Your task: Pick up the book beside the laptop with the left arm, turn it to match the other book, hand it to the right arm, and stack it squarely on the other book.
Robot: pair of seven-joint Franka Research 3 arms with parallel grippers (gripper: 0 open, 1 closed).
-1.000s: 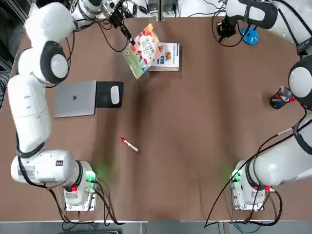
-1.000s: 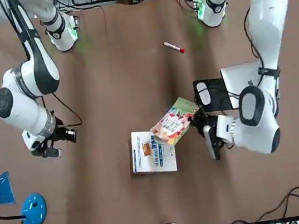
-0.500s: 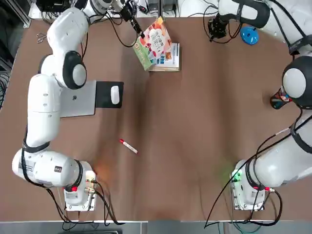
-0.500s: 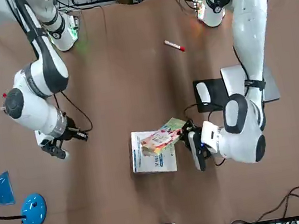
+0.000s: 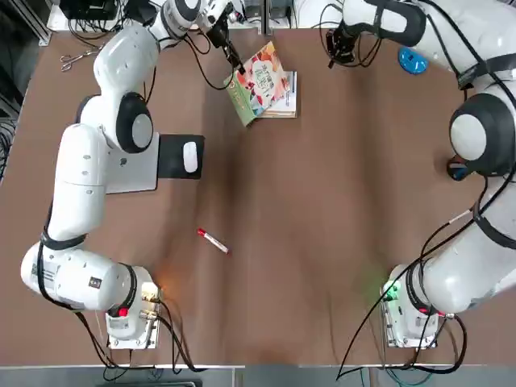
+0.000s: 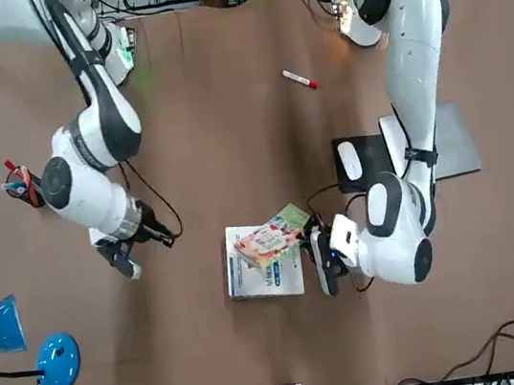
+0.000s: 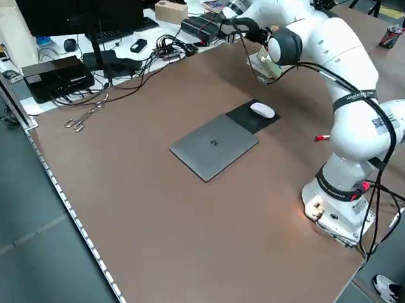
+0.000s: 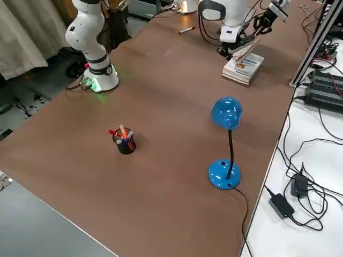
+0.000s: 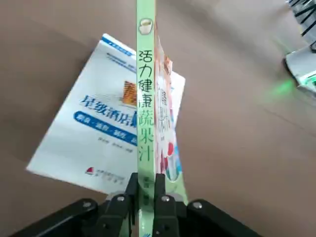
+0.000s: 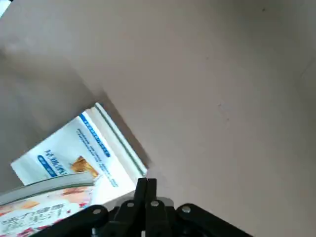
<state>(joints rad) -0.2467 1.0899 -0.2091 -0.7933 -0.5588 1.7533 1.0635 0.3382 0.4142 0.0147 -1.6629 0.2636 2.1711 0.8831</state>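
Observation:
My left gripper (image 9: 145, 180) is shut on the green spine end of the colourful book (image 5: 260, 78), held tilted on edge above the white book with blue stripes (image 5: 282, 95) at the table's far edge. In the front view the left gripper (image 6: 316, 245) sits just beside that white book (image 6: 260, 277), with the colourful book (image 6: 269, 240) leaning over it. My right gripper (image 5: 332, 53) hovers a short way to the right of both books, fingers (image 10: 146, 189) shut on nothing. The laptop (image 7: 214, 146) lies on the left, partly hidden by the left arm in the top view.
A black mouse pad with a white mouse (image 5: 181, 155) lies beside the laptop. A red pen (image 5: 214, 240) rests mid-table. A blue lamp (image 5: 413, 59) stands far right, and a pen cup (image 8: 124, 140) sits near the right edge. Scissors (image 5: 74, 58) lie far left.
The left arm has swung the colourful book rightward over the white book and turned it more edge-on. The right gripper has moved left toward the books.

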